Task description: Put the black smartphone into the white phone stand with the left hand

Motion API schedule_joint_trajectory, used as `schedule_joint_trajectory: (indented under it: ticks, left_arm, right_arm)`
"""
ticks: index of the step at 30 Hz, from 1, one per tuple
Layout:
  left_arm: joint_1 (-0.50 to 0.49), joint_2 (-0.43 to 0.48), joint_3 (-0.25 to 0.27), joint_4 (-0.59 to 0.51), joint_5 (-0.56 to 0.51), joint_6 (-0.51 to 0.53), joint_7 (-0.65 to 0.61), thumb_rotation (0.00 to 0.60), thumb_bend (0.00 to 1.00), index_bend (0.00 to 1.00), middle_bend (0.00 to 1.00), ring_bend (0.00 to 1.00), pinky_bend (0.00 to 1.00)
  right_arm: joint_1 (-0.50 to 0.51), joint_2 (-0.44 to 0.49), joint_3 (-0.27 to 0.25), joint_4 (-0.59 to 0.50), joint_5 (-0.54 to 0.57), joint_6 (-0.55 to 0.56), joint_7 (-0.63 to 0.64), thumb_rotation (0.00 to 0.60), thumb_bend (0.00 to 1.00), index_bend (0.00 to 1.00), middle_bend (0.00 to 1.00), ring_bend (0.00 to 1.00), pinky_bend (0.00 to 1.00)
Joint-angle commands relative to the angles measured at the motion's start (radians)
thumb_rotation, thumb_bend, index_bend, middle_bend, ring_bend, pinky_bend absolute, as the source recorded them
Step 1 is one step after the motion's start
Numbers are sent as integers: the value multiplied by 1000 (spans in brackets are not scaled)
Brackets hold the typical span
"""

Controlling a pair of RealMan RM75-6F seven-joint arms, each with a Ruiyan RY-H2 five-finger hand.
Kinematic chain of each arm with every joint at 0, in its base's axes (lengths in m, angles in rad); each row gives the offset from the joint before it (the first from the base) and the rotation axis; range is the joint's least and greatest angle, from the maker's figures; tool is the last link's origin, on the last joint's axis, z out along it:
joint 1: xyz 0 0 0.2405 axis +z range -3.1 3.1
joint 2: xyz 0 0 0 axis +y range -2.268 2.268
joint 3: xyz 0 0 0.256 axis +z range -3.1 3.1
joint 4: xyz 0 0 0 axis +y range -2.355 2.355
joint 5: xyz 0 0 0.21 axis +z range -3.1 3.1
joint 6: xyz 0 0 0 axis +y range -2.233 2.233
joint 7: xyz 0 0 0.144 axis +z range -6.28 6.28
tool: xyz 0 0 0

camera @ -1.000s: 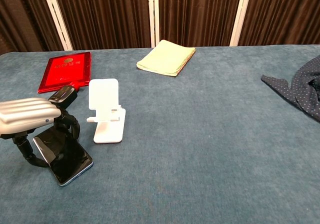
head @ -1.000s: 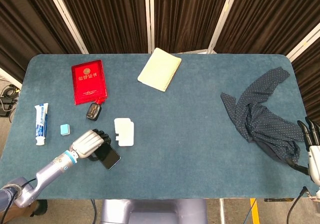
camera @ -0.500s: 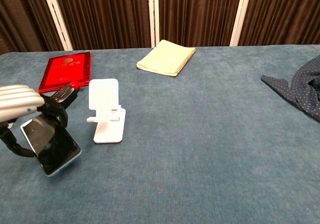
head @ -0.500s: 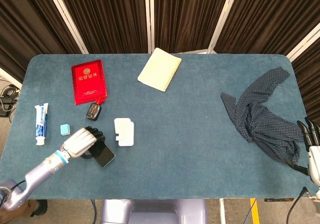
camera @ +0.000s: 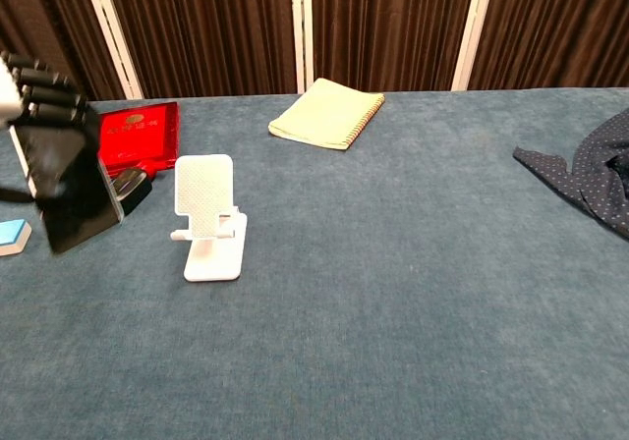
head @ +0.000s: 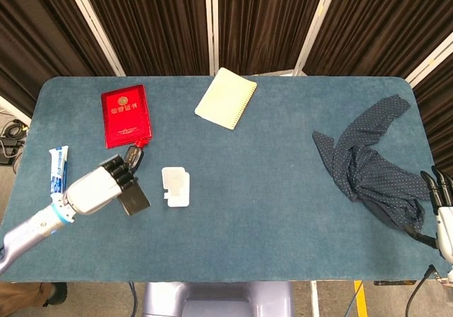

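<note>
Smartphone (camera: 72, 190) left of phone stand (camera: 207, 220), notebook (head: 226, 98) behind — cloth (head: 371, 163) far right.

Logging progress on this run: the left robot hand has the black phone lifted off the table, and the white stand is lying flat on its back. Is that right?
Not quite. The left robot hand does hold the phone lifted off the table, but the stand is not lying flat: it stands upright on its base with its back plate raised, empty, to the right of the phone. The chest view shows this.
</note>
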Motion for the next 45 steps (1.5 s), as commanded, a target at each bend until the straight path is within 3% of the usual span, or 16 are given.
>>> schedule_joint_trajectory:
  ticks: [1, 6, 15, 26, 45]
  left_arm:
    - [-41, -13, -26, 36, 24, 6, 38, 600, 0, 564, 420, 444, 356]
    - [-131, -36, -52, 90, 68, -31, 109, 600, 0, 563, 420, 444, 356]
    - [-244, -89, -47, 165, 110, -112, 133, 600, 0, 569, 420, 444, 355]
    - [-311, -114, -35, 95, 111, -213, 222, 600, 0, 561, 414, 444, 352]
    - [-347, -113, -15, 16, 92, -283, 285, 600, 0, 552, 400, 444, 344]
  right_arm:
    - [1, 2, 0, 2, 2, -4, 7, 600, 0, 0, 0, 0, 0]
    - [2, 3, 5, 4, 13, -7, 11, 600, 0, 0, 0, 0, 0]
    - [2, 3, 13, 18, 37, -16, 25, 600, 0, 0, 0, 0, 0]
    - [-2, 9, 19, 28, 47, -14, 55, 600, 0, 0, 0, 0, 0]
    - [-5, 16, 24, 36, 52, -14, 88, 600, 0, 0, 0, 0, 0]
